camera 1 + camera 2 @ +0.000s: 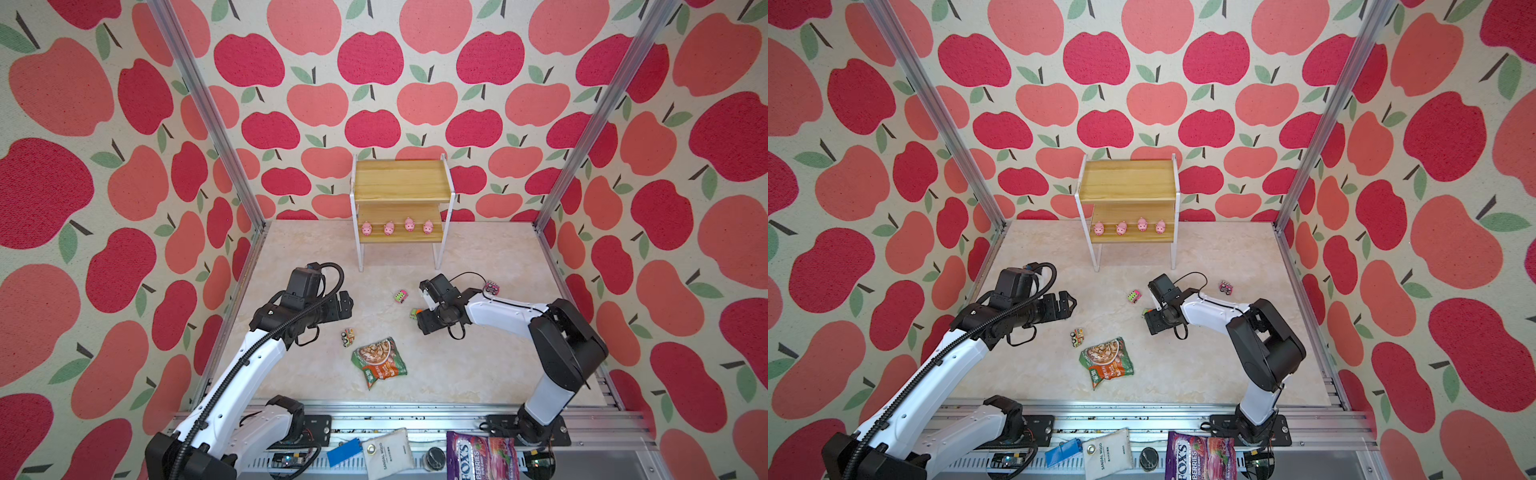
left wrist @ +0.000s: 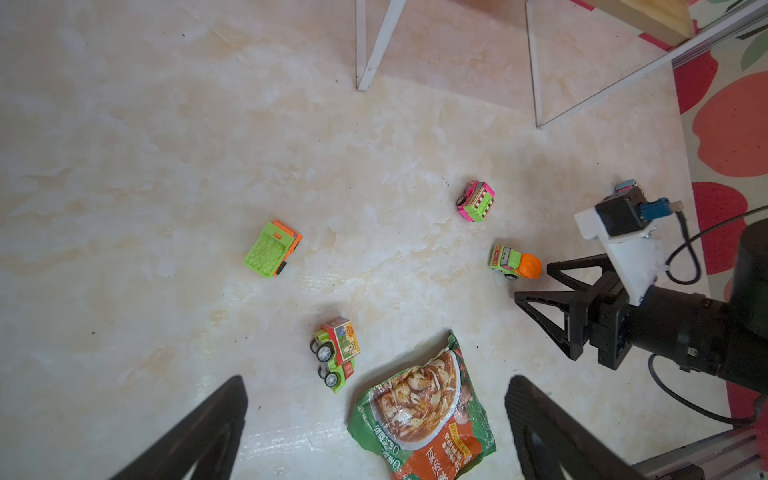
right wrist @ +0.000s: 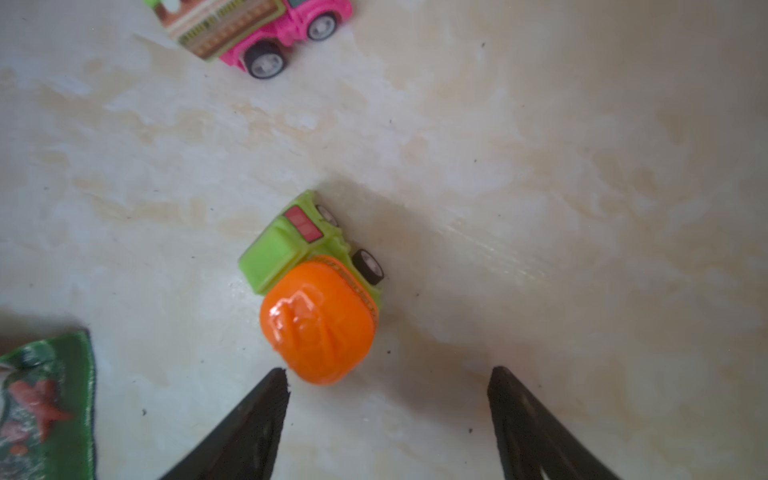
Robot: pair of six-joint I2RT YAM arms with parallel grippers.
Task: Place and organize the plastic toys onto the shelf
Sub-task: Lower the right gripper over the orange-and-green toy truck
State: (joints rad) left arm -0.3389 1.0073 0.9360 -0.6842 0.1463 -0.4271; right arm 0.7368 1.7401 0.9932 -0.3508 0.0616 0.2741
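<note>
A small two-tier shelf stands at the far middle of a pale marbled bench, inside walls printed with red apples. Four pink pigs stand in a row on the shelf's lower board.

Five toy trucks sit on the bench, nearer than the shelf. A pink box truck is near the middle. A green mixer truck with an orange drum is just near and right of it. A second pink truck lies further right, beyond the right arm. A tipped truck lies on its side toward the near left, just beside a green-and-orange snack packet. A green dump truck appears only in the left wrist view, left of the others.

The left jaws hang above the bench on the left, spread wide and empty. The right jaws are low over the bench, parted and holding nothing. The mixer truck's drum sits just ahead of them, close to one fingertip, not between them.
</note>
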